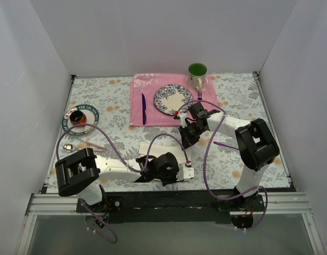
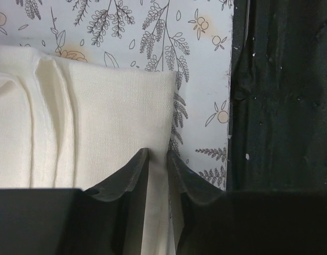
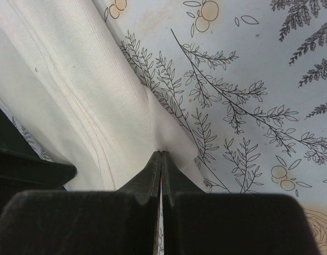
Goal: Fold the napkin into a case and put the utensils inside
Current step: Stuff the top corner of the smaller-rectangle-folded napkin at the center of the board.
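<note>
1. My right gripper (image 3: 161, 155) is clenched tight on a corner of the cream-white cloth napkin (image 3: 84, 90), and the fabric tents up to my fingertips
2. My left gripper (image 2: 158, 159) has its jaws slightly parted with the napkin's edge running between them; I cannot tell whether they pinch it
3. The napkin lies in soft folds on the near side of the glossy pink rectangular placemat (image 1: 139, 87), apart from it
4. The small shiny iridescent metal utensils (image 1: 69, 146) lie well off to the near-left of the placemat
</note>
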Available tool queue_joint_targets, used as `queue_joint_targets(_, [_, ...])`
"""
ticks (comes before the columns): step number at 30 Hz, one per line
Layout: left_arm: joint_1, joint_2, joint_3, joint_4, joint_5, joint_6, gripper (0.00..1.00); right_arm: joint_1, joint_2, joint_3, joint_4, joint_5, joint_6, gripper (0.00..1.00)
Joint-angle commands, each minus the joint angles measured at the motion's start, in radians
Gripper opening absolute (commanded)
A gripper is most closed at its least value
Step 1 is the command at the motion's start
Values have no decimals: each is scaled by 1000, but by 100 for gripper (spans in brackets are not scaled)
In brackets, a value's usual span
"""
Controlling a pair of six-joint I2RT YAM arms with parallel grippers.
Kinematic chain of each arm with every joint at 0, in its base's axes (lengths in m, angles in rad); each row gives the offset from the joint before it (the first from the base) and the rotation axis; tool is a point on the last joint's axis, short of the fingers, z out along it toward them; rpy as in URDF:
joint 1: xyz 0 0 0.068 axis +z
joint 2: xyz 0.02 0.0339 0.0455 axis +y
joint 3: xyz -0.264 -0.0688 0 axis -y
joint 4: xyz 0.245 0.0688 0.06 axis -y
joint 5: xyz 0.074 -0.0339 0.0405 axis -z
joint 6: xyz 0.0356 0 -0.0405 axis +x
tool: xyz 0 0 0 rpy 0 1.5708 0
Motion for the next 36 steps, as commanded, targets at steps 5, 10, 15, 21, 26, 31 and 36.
queue_joint_targets(5, [63, 68, 18, -53, 58, 7, 0, -3, 9, -6, 15, -19, -2, 1])
queue_joint_targets(10, [69, 13, 22, -59, 95, 15, 0, -5, 9, -1, 15, -19, -4, 1])
queue_joint_targets(15, [112, -60, 67, -85, 145, -59, 0, -5, 10, 2, 13, -20, -4, 1])
queue_joint_targets(21, [212, -58, 141, -130, 239, -142, 0, -5, 12, 5, 12, -20, -5, 1])
queue_joint_targets(26, [317, 14, 185, -153, 323, -226, 0, -6, 14, 11, 10, -22, -5, 1])
queue_joint_targets(31, [420, 95, 245, -163, 398, -321, 0, -5, 12, 16, 10, -25, -4, 1])
queue_joint_targets(36, [506, 179, 291, -188, 466, -425, 0, -8, 7, 17, 9, -27, 0, 1])
